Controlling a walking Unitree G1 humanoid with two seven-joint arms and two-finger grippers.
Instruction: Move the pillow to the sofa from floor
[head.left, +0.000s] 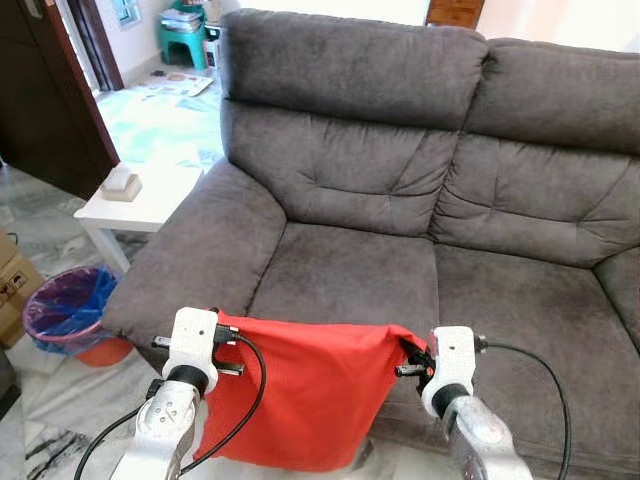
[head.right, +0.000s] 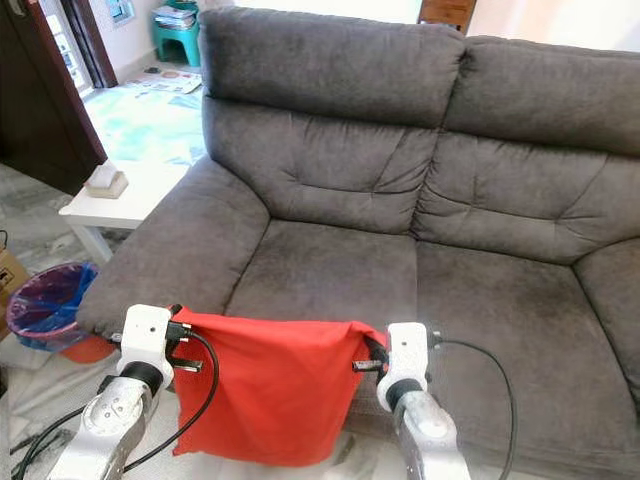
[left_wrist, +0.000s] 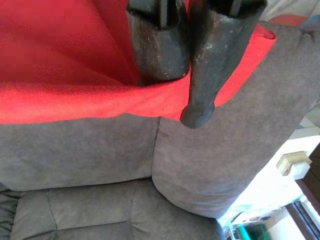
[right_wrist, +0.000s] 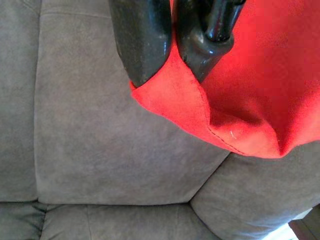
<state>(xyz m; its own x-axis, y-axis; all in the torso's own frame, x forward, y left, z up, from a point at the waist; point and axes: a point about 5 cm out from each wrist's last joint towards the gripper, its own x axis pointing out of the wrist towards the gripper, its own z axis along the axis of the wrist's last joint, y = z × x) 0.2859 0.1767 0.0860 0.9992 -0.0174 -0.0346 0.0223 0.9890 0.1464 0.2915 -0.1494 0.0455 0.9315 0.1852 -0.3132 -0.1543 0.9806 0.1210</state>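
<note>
A red pillow (head.left: 300, 390) hangs limp in front of the grey sofa (head.left: 400, 200), its top edge level with the seat's front edge. My left gripper (head.left: 228, 335) is shut on the pillow's top left corner, and the left wrist view shows its fingers (left_wrist: 165, 55) pinching red cloth (left_wrist: 60, 70). At the top right corner my right gripper (head.left: 412, 352) is shut on the pillow too; its fingers (right_wrist: 145, 45) clamp the red corner (right_wrist: 235, 110) above the sofa cushion (right_wrist: 90, 140).
A white side table (head.left: 140, 200) with a small box (head.left: 121, 183) stands left of the sofa arm. A bin with a blue liner (head.left: 68, 310) sits on the floor below it. A cardboard box (head.left: 12, 285) is at the far left.
</note>
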